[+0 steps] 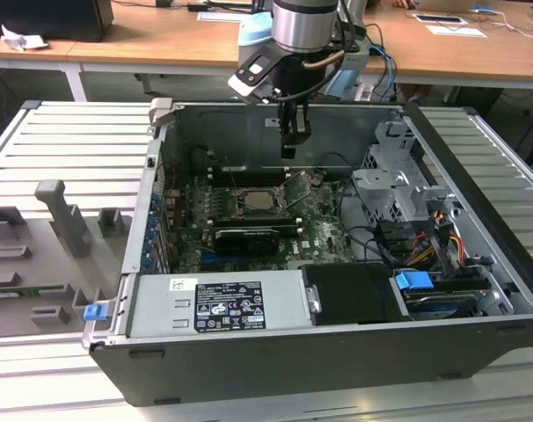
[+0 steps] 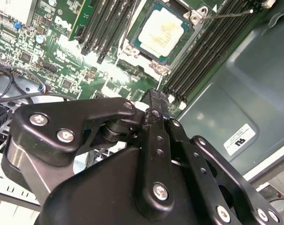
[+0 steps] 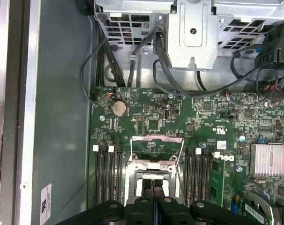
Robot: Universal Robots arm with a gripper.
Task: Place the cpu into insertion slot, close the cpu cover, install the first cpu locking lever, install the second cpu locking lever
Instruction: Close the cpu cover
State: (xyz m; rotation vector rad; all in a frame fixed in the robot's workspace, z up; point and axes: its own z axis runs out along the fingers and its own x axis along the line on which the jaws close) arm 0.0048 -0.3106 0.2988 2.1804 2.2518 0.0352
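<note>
Ribbed aluminium bench: open computer case lying on side at centre; grey fixture blocks at 9 o'clock, just beside case.

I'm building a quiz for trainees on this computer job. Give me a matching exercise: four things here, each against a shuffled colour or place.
Things:
1 chip
2 gripper
3 circuit board
4 power supply

Descriptions:
a green
b black, hanging above the board
c silver box with a label
d pale square between the long black slots

Pairs: 1-d, 2-b, 3-a, 4-c
</note>
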